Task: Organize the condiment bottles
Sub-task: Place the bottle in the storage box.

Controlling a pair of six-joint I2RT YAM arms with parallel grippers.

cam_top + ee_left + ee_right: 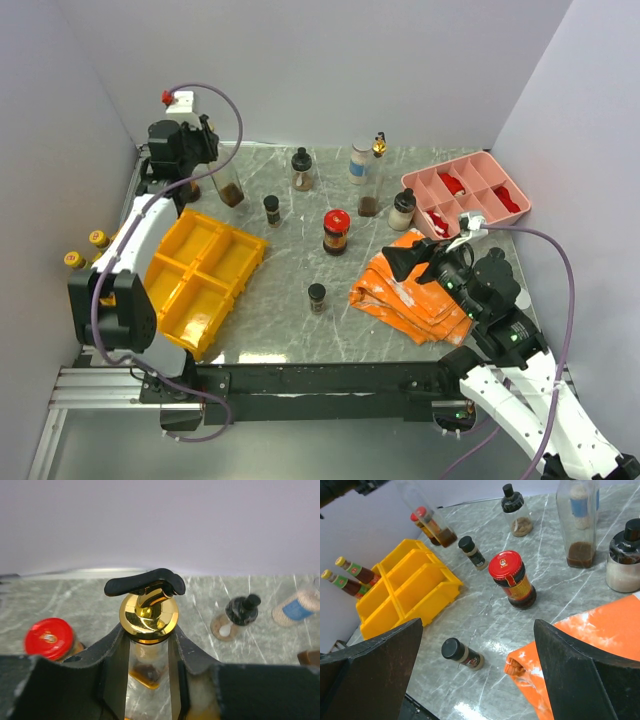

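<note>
My left gripper (148, 655) is shut on the neck of a clear glass condiment bottle (148, 612), just under its gold spout and black lever. It holds this bottle (228, 185) at the table's far left corner, tilted, with brown liquid at its bottom (447, 537). My right gripper (480, 670) is open and holds nothing, above the orange cloth, with a small black-capped bottle (461, 654) off to its left. A red-lidded jar (336, 230), a tall clear bottle (362, 165), a black-topped jar (301, 168) and a white jar (402, 208) stand mid-table.
Yellow bins (200, 275) sit at the front left. Two yellow-capped bottles (86, 250) stand beyond them, off the table's left edge. A pink divided tray (467, 195) with red items is at the back right. Another small black-capped bottle (272, 208) stands near the bins.
</note>
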